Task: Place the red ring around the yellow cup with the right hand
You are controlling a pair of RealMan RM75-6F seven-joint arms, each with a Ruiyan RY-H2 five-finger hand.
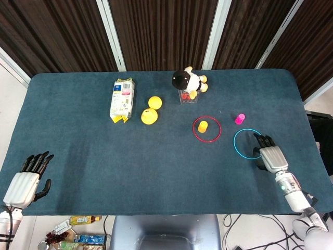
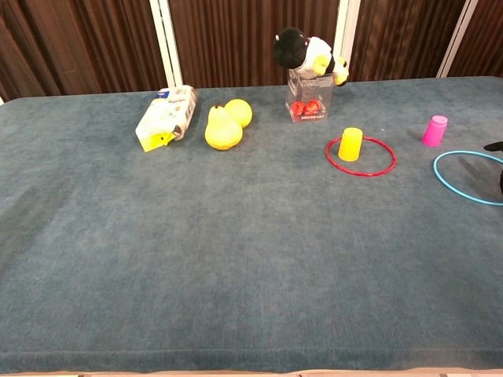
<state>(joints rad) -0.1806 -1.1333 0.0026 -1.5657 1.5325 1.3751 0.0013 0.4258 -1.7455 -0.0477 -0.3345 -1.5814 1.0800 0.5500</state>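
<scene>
The red ring (image 1: 207,129) (image 2: 361,155) lies flat on the blue cloth around the small yellow cup (image 1: 203,126) (image 2: 350,144), which stands upright inside it, toward its left side. My right hand (image 1: 271,155) rests flat on the table to the right of them, with its fingers stretched out and holding nothing. Its dark fingertips (image 1: 261,139) reach the right edge of a blue ring (image 1: 247,142) (image 2: 465,177). In the chest view only a dark fingertip (image 2: 495,146) shows at the right edge. My left hand (image 1: 27,182) is held over the near left corner, fingers apart and empty.
A pink cup (image 1: 240,119) (image 2: 434,130) stands behind the blue ring. At the back are a plush toy (image 1: 188,80) on a clear box (image 2: 309,101), a yellow pear (image 2: 222,129) and ball (image 2: 239,112), and a snack carton (image 1: 122,99).
</scene>
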